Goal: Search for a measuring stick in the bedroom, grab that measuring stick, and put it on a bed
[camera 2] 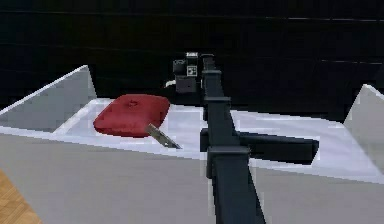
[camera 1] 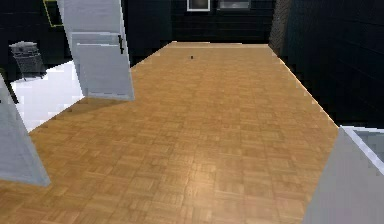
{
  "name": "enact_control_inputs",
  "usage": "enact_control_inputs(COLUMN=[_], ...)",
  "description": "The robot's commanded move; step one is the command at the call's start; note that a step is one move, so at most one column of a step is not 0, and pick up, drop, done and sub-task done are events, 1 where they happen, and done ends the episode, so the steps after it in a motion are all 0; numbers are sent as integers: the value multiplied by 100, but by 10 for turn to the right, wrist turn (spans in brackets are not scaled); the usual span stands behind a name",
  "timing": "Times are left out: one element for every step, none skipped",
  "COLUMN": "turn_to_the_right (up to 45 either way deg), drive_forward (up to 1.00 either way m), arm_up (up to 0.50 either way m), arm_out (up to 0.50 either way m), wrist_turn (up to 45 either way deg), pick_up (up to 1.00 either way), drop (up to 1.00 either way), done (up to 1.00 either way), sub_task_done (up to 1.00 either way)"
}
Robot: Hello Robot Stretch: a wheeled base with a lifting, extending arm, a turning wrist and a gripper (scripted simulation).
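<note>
A thin grey stick-like thing (camera 2: 160, 135) lies on the white bed (camera 2: 110, 160) beside a red pillow (camera 2: 131, 113); its shape fits a measuring stick. The dark arm (camera 2: 222, 140) rises from the bottom edge over the bed. At its far end sit the white marked squares (camera 2: 186, 68), and below them the gripper (camera 2: 171, 80) hangs past the bed's far edge, right of the pillow. I cannot tell whether the gripper holds anything.
White boards (camera 2: 50, 98) rise at both ends of the bed, with a dark wall behind. Ahead lies parquet floor (camera 1: 200, 130) with a small dark object (camera 1: 190, 58) far off. A white door (camera 1: 100, 50) stands ajar at left, and a white furniture corner (camera 1: 352, 180) is at lower right.
</note>
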Motion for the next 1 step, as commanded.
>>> enact_control_inputs(turn_to_the_right=[0], drive_forward=[0], arm_up=[0], arm_out=[-8], wrist_turn=[0], pick_up=[0], drop=[0], done=[0], sub_task_done=[0])
